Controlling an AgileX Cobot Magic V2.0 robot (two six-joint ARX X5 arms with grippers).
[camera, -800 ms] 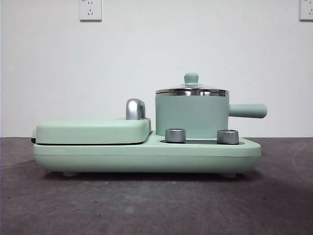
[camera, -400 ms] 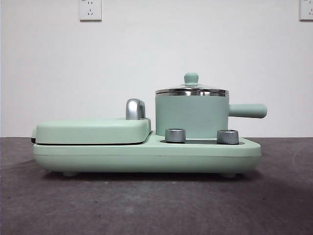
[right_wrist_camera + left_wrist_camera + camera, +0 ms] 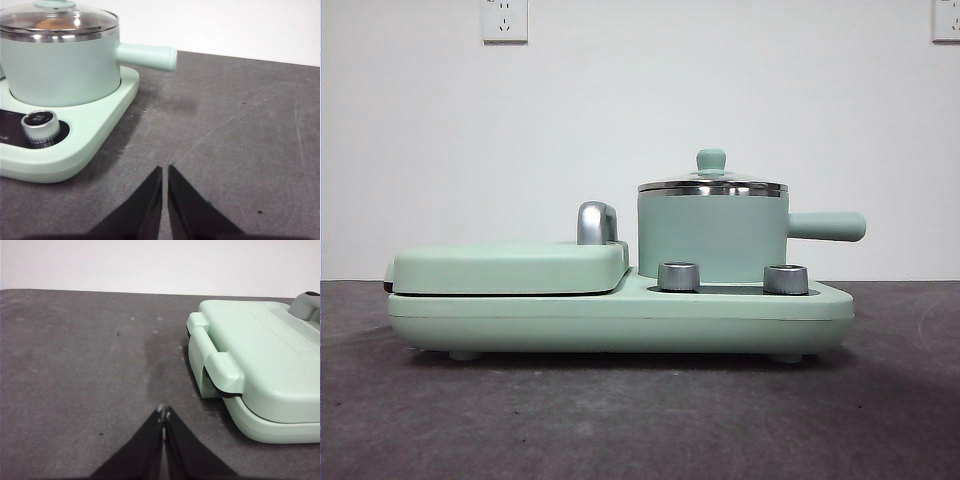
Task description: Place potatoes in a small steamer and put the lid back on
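Right wrist view: lidded small steamer (image 3: pixel 60 65) well apart from right hand (image 3: pixel 165 172).

We figured this was a lab or test setup, not a real kitchen. The bench (image 3: pixel 620 420) was a bare dark grey mat, scuffed and scratched, set against a plain white wall (image 3: pixel 640 110) with two power sockets (image 3: pixel 505 20) high up. The only kitchen thing on it was one mint-green breakfast cooker (image 3: pixel 620 310).
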